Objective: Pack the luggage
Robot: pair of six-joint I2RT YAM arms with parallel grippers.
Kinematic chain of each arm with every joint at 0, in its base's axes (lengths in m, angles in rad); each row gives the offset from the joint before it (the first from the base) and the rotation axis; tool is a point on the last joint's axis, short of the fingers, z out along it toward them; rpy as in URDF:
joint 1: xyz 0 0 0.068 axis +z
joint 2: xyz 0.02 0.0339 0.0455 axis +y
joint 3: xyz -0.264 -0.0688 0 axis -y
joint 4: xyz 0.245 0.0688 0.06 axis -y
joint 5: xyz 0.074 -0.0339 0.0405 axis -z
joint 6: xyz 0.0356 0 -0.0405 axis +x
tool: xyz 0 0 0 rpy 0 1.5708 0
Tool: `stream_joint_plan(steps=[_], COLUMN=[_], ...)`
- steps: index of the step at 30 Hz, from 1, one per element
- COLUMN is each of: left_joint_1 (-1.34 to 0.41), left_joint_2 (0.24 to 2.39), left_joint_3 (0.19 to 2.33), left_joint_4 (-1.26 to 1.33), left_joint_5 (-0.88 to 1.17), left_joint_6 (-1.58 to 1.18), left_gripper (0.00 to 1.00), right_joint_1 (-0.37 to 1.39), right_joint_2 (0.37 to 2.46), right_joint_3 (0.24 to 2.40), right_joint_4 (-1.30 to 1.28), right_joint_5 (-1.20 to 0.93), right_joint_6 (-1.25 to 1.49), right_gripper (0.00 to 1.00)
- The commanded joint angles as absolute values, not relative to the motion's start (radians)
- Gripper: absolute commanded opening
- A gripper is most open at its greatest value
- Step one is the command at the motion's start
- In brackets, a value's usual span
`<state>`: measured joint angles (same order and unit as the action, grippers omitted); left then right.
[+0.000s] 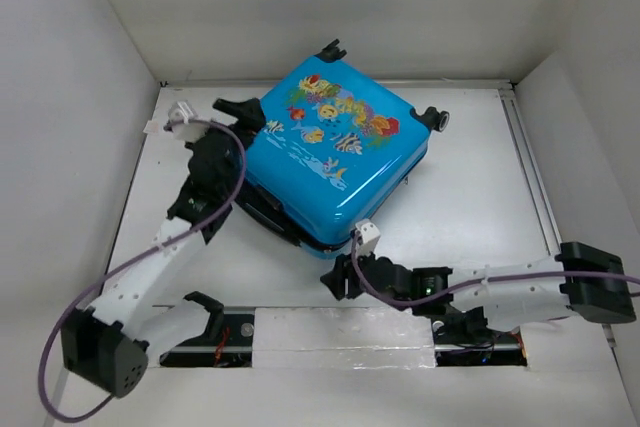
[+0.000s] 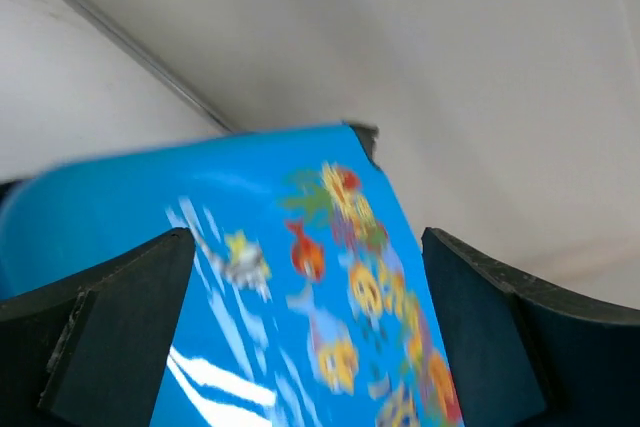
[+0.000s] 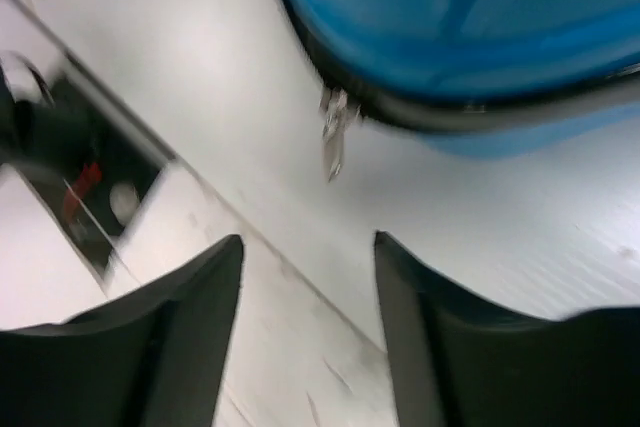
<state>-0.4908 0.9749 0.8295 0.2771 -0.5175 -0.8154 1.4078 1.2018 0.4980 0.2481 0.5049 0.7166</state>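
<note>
Right gripper (image 3: 308, 242), jaws spread, faces luggage (image 3: 460, 27) zipper pull (image 3: 333, 132); left gripper (image 2: 308, 247), likewise spread, beside luggage; zipping likely, pinch pull next.

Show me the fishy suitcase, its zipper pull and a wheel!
suitcase (image 1: 330, 152): top view, middle of its fish-printed lid.
zipper pull (image 3: 331, 137): right wrist view, the dangling metal tab.
wheel (image 1: 437, 118): top view, black wheel at the suitcase's right corner.

White shells and black joints on the left arm (image 1: 150, 272) and right arm (image 1: 520, 292), purple cables (image 1: 42, 372) looping alongside, left end effector (image 2: 305, 247) matte black.
</note>
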Motion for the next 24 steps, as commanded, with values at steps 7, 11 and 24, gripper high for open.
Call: stream_joint_plan(steps=[7,11,24], left_joint_1=[-0.060,-0.002,-0.007], left_joint_2=[1.518,1.638,1.642], left_joint_3=[1.328,1.364,0.975], left_joint_4=[0.070,0.034,0.293], left_joint_5=[-0.103,-0.042,0.071], left_joint_6=[-0.799,-0.749,-0.944], left_gripper=[0.85,0.84,0.81], right_joint_1=[1.425,1.208,0.548], right_joint_2=[0.939,0.862,1.092], right_joint_3=[0.721,0.694,0.587], right_joint_4=[-0.296,-0.347,0.115], right_joint_5=[0.604,0.661,0.178], right_joint_6=[0.667,0.680,0.511], right_gripper=[0.55,0.00,0.05])
